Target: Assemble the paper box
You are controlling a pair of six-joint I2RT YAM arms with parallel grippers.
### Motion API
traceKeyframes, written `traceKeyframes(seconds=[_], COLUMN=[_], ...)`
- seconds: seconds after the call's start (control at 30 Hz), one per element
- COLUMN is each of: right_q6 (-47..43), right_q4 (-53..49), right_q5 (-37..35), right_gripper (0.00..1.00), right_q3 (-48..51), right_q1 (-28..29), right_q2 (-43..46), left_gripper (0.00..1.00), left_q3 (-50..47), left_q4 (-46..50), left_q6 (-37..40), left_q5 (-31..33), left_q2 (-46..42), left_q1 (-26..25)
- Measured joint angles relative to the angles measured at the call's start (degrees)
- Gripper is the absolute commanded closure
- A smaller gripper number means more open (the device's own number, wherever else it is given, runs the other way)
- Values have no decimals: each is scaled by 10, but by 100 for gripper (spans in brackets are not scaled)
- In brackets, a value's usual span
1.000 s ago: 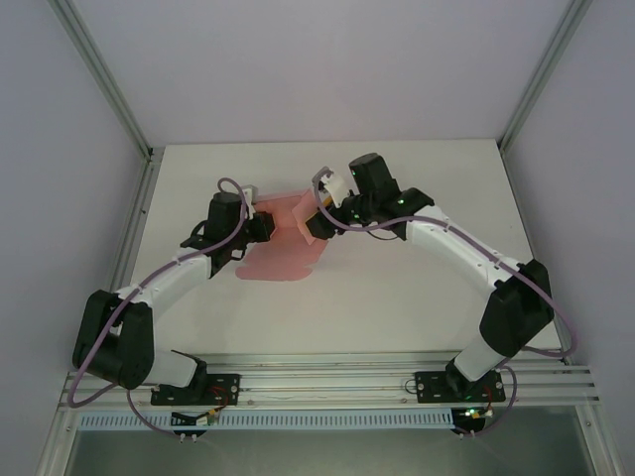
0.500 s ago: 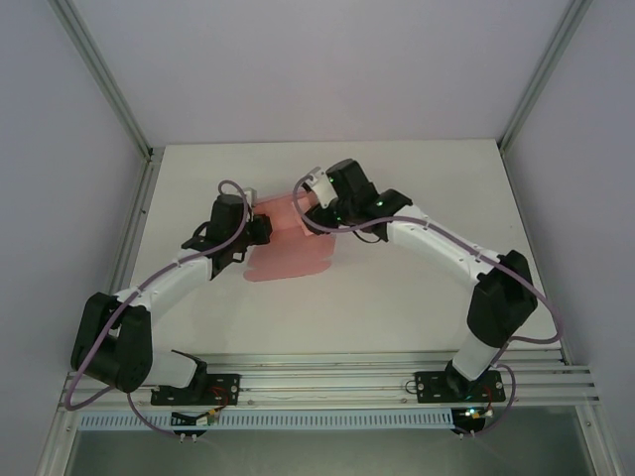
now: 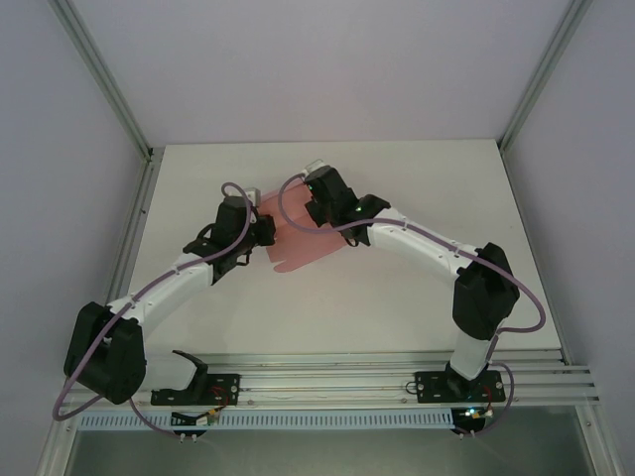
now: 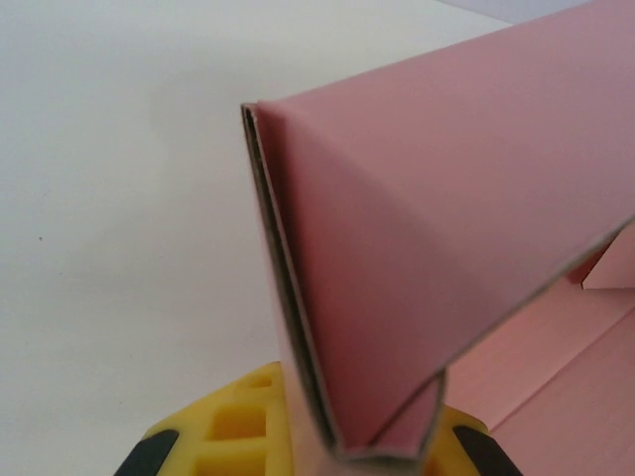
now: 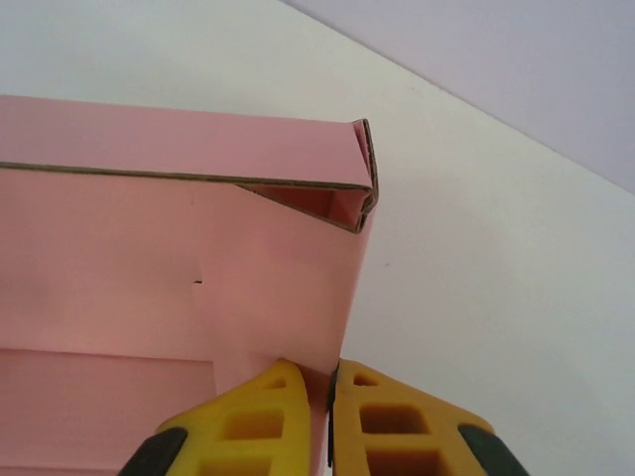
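Note:
The paper box (image 3: 301, 241) is pink card, partly folded, sitting mid-table between both arms. My left gripper (image 3: 266, 230) is at its left edge. In the left wrist view, that gripper (image 4: 382, 451) is shut on a doubled-over wall of the paper box (image 4: 446, 228), which stands up from its yellow fingers (image 4: 233, 426). My right gripper (image 3: 316, 205) is at the box's far right side. In the right wrist view, it (image 5: 331, 397) is shut on the lower edge of an upright pink wall (image 5: 198, 278). A folded corner (image 5: 352, 198) shows above.
The white table (image 3: 417, 288) stretches bare to the right and front. Aluminium frame posts (image 3: 99, 69) (image 3: 541, 69) rise at the back corners. A metal rail (image 3: 327, 382) carrying both arm bases runs along the near edge.
My right gripper has turned at the box and its jaws have shut on a wall. The box has shifted and folded up more. My left arm has stretched forward slightly, still gripping.

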State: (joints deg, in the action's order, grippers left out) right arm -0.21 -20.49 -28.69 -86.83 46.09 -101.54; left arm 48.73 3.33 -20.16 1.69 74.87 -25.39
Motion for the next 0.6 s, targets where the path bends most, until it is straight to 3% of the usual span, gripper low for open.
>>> traceKeyframes(seconds=[0.13,0.2,0.47,0.6], right_q6=[0,0,1,3], right_q4=[17,20,27,29], right_q5=[3,9,47,69], right_gripper=[94,86,67,65], right_q3=[9,11,56,66], right_q1=[-1,-2,-10,-23], right_q2=[1,2,49,75], left_gripper=[100,100,100,100], left_q3=[1,2,2,2], left_q4=[4,10,10,5], left_q6=[-5,-10,-12,-10], left_q5=[10,15,12,5], left_q2=[-2,-2,-7,-23], left_q1=[-2,-5,-16,-18])
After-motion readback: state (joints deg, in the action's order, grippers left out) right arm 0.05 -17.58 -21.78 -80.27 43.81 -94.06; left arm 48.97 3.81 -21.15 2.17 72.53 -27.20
